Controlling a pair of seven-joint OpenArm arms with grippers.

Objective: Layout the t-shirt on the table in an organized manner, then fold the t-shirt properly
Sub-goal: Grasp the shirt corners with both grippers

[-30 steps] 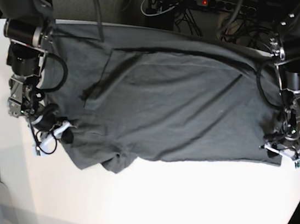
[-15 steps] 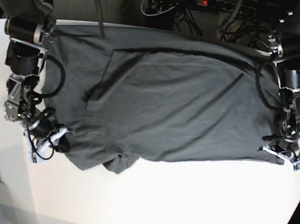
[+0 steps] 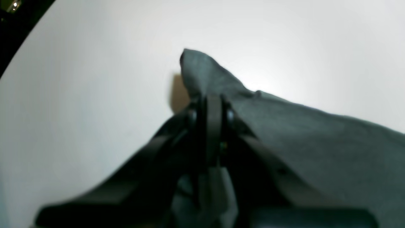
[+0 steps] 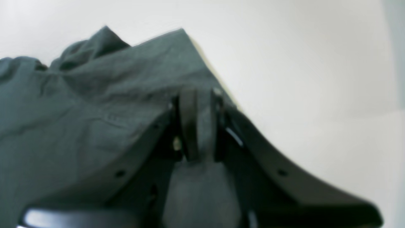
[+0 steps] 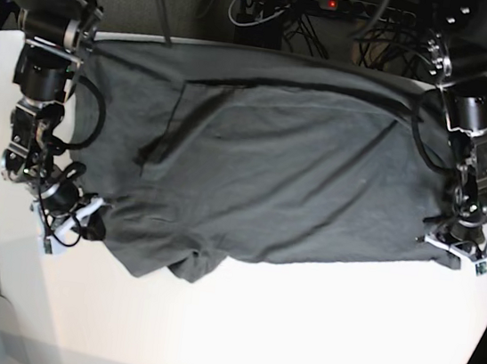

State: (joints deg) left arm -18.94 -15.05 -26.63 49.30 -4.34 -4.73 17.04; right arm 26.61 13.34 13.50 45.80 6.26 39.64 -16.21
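T-shirt point(image 5: 268, 163) fabric lies spread wide across the far half of the table point(image 5: 295, 332), reaching from one arm to the other, with long creases running over it and a bunched fold at its near edge left of centre.

Start at the left of the base view, where you see your right arm coming down from the far corner, its links stacked almost straight toward you along the table's edge, cable looping beside it. The right gripper point(image 5: 86, 220) sits low at the shirt's near corner, angled in toward the cloth. In the right wrist view its jaws are drawn close together with a strip of grey fabric pinched between them, and the corner of the shirt peaks up just beyond the fingertips point(image 4: 188, 104).

At the right of the base view, your left arm drops the same way along the opposite edge. The left gripper point(image 5: 459, 246) is down at that near corner. The left wrist view shows the jaws nearly closed on the cloth, a pointed tip of fabric standing past them over bare white tabletop.
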